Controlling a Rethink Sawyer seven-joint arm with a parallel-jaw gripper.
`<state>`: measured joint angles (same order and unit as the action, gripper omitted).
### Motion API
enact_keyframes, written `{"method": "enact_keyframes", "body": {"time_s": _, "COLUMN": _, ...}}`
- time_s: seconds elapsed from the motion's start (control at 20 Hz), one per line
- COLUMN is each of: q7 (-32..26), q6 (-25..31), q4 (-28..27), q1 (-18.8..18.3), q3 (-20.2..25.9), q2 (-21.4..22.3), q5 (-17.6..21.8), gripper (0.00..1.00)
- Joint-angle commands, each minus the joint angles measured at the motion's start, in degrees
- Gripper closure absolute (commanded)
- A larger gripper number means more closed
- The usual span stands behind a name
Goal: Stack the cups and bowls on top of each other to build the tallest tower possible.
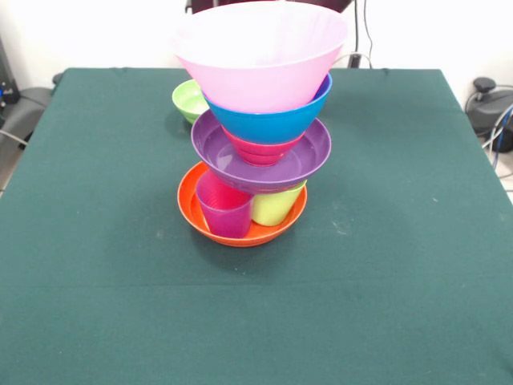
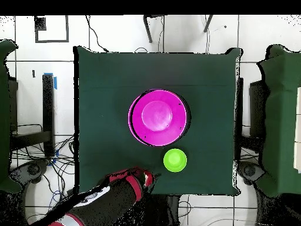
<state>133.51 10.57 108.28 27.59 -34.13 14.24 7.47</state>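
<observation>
On the green table (image 1: 401, 241) the tower (image 1: 256, 128) stands mid-cloth, pink bowl (image 1: 260, 52) topmost. My gripper (image 2: 147, 178) sits at the table's edge; whether it's open I cannot tell. Next, I judge, comes the small green bowl (image 2: 175, 160) nearby, needing gentle placement.

Dark green cloth-covered surface (image 1: 96, 241) in a white-walled, white-tiled room.
White wall (image 1: 96, 32) behind, dark cables (image 1: 367, 32) hanging down it. From above: white tiled floor (image 2: 117, 35) with dark grout lines, tangled cables (image 2: 56, 162) beside the surface, black-outlined square (image 2: 52, 28) marked on the tiles, green-draped furniture (image 2: 276, 118) along both sides.
</observation>
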Motion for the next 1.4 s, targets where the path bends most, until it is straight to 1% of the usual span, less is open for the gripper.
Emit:
{"method": "enact_keyframes", "body": {"time_s": 0.05, "q7": 0.2, "q6": -5.0, "q4": -2.7, "q1": -2.9, "q3": 3.7, "q2": 0.2, "q5": 5.8, "gripper": 0.0}}
{"method": "enact_keyframes", "body": {"time_s": 0.45, "q7": 0.6, "q6": -7.9, "q4": -5.3, "q1": -5.1, "q3": 3.5, "q2": -1.8, "q5": 9.6, "gripper": 0.0}}
{"method": "enact_keyframes", "body": {"time_s": 0.65, "q7": 1.0, "q6": -8.9, "q4": -6.3, "q1": -5.8, "q3": 3.6, "q2": -3.0, "q5": 10.6, "gripper": 0.0}}
{"method": "enact_keyframes", "body": {"time_s": 1.05, "q7": 1.9, "q6": -12.2, "q4": -7.6, "q1": -7.2, "q3": 4.2, "q2": -5.9, "q5": 11.2, "gripper": 0.0}}
{"method": "enact_keyframes", "body": {"time_s": 1.35, "q7": 1.7, "q6": -13.3, "q4": -6.9, "q1": -11.1, "q3": 8.3, "q2": -6.2, "q5": 11.1, "gripper": 0.0}}
{"method": "enact_keyframes", "body": {"time_s": 1.4, "q7": 1.9, "q6": -13.4, "q4": -6.7, "q1": -11.1, "q3": 8.4, "q2": -6.4, "q5": 10.8, "gripper": 0.0}}
